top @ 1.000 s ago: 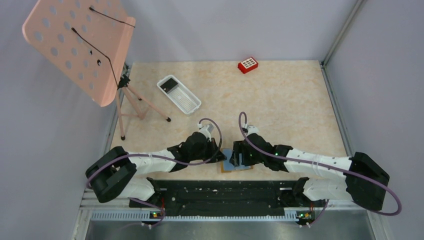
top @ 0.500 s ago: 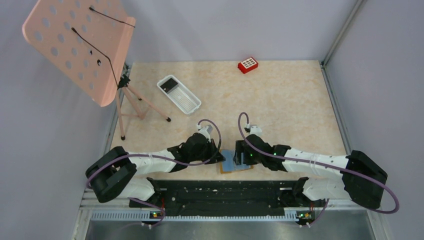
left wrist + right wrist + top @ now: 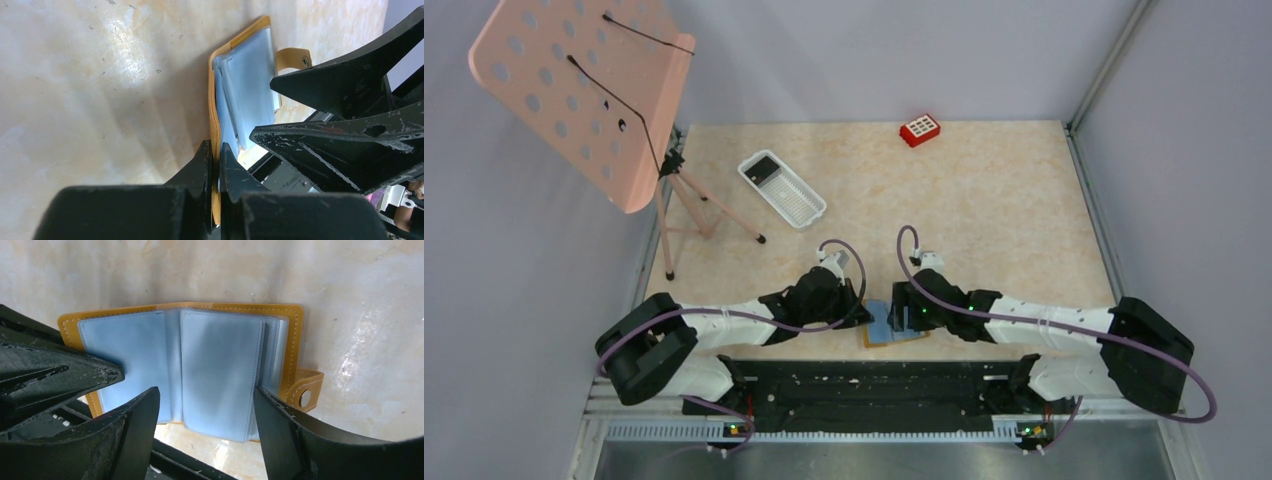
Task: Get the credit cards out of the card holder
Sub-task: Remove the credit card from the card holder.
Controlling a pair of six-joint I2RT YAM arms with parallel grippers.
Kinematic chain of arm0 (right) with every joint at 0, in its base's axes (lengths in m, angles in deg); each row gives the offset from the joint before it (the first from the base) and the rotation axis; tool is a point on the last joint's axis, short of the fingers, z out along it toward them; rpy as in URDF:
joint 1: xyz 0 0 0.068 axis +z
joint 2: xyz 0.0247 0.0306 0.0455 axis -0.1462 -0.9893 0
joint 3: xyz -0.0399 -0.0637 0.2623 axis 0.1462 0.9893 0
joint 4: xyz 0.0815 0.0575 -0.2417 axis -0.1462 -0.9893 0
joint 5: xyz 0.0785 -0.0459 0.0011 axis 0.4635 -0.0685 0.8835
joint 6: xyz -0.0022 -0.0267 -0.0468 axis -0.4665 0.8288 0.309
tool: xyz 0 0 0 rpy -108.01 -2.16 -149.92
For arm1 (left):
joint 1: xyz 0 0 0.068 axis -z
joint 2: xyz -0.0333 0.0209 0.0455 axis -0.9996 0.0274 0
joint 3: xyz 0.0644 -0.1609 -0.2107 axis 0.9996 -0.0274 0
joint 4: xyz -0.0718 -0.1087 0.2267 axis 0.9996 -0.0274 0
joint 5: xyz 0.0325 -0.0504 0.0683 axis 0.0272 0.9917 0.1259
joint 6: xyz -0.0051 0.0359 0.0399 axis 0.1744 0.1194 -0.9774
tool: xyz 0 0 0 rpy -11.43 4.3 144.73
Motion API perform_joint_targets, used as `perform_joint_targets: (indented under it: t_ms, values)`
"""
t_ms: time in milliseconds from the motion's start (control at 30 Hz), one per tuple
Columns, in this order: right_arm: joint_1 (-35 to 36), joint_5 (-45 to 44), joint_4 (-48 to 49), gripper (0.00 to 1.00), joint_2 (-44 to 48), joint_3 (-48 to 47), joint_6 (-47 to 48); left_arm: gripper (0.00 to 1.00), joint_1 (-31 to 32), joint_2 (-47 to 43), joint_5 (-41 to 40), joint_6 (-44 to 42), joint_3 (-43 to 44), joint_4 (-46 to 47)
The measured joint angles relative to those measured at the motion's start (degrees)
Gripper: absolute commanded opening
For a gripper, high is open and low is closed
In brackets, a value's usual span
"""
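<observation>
The tan card holder (image 3: 894, 330) lies spread open near the table's front edge, light blue sleeves (image 3: 220, 370) facing up and snap tab (image 3: 305, 390) at the right. My left gripper (image 3: 216, 156) is shut on the edge of its tan cover (image 3: 214, 105). My right gripper (image 3: 206, 407) hangs open over the sleeves, one finger on each side of the raised blue page. One dark credit card (image 3: 765, 168) lies in the far end of the white tray. No card shows in the sleeves.
The white mesh tray (image 3: 796, 200) sits at the back left. A pink perforated stand (image 3: 574, 90) on a tripod stands at the left edge. A red block (image 3: 919, 129) lies at the far side. A black rail (image 3: 864, 385) borders the near edge.
My right arm has edged slightly left over the card holder. The left arm and the holder have stayed where they were.
</observation>
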Motion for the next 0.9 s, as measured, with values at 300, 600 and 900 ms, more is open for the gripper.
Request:
perform_joint_targets:
  t_ms: [300,600,900]
  values:
    - [0.0,5.53,5.46,0.66,5.44,2.27,-0.33,0.0,0.04,0.17,-0.02,0.0,0.0,0.07]
    - [0.0,9.31,10.67,0.65,9.51,3.72,-1.49,0.0,0.09,0.52,-0.24,0.07,-0.02,0.09]
    - [0.0,13.16,15.06,0.4,6.86,4.79,-1.92,0.31,0.15,0.02,-1.03,0.55,-0.46,-0.79]
